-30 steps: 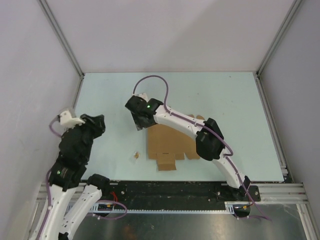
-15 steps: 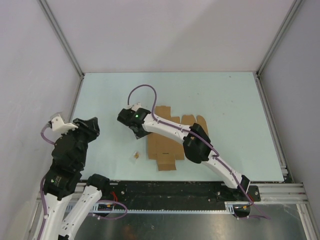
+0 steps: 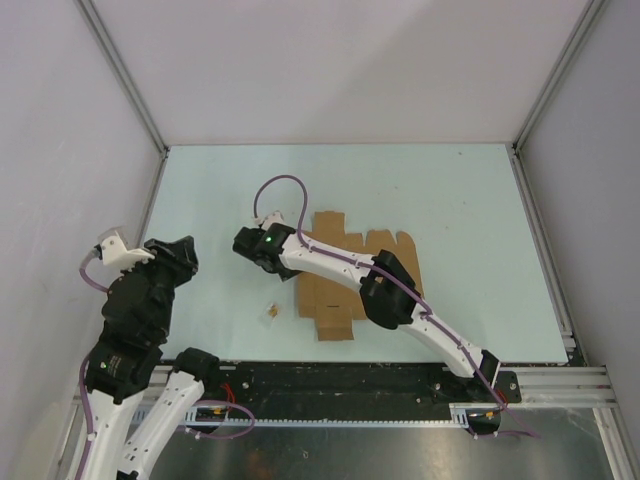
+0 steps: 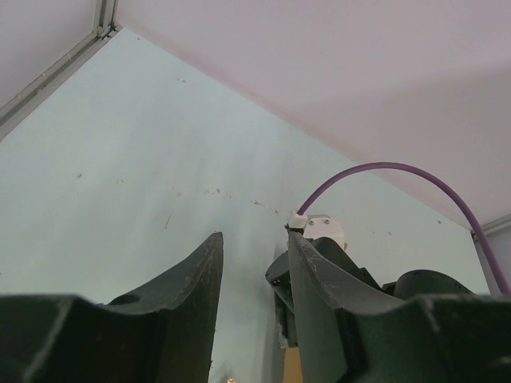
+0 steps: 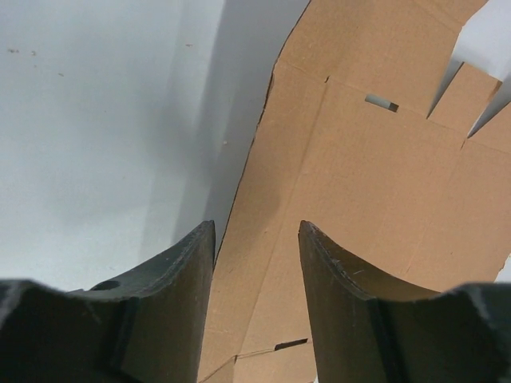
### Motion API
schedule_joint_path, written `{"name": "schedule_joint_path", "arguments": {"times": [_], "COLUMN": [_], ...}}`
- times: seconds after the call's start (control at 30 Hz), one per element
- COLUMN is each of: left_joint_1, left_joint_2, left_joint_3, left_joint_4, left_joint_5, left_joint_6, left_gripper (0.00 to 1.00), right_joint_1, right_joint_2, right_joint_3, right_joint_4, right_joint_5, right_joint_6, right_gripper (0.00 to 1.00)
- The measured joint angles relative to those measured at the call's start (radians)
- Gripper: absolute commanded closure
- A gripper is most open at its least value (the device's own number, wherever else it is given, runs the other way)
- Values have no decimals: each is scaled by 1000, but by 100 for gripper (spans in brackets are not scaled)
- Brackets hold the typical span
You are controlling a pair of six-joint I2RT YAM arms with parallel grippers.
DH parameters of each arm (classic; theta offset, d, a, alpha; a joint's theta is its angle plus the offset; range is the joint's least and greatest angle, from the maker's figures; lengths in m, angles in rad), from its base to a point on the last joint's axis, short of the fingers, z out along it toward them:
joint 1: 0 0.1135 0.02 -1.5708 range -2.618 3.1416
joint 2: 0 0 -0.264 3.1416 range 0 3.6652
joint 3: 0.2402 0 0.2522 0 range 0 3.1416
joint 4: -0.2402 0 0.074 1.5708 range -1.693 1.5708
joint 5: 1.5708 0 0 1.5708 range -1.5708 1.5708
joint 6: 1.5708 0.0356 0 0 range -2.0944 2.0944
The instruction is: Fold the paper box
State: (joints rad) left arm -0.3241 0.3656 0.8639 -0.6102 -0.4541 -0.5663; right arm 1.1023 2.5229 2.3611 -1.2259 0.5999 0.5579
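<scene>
Right gripper [image 5: 255, 233], jaws apart, straddles the flat paper box's [image 5: 375, 159] left edge near the table's [image 3: 480, 190] middle, probably to pinch it; left gripper [image 4: 254, 239] waits, likewise apart.

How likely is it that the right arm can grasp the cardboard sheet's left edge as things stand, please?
Probably yes: the right gripper hangs with open jaws astride that edge of the cardboard sheet, partly over the table, with nothing in the way.
</scene>
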Motion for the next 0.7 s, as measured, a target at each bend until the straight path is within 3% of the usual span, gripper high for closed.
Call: {"name": "schedule_joint_path", "arguments": {"times": [0.17,0.3,0.4,0.7], "left_joint_1": [0,0,0,0], "left_joint_2": [0,0,-1,0], "left_joint_3": [-2,-6,-7,-7], "left_joint_4": [-1,-2,-3,-3], "left_joint_5": [0,0,-3,-7], "left_joint_6": [0,0,0,0], "left_gripper": [56,56,56,56], "right_joint_1": [0,0,0,0], "right_joint_2": [5,5,5,-17], "right_joint_3": [0,0,-1,-40], "right_joint_4": [-2,-1,-1,13], "right_joint_5": [6,9,19,43], "right_joint_6": [0,-2,-3,-7], "right_gripper": [65,85,94,100]}}
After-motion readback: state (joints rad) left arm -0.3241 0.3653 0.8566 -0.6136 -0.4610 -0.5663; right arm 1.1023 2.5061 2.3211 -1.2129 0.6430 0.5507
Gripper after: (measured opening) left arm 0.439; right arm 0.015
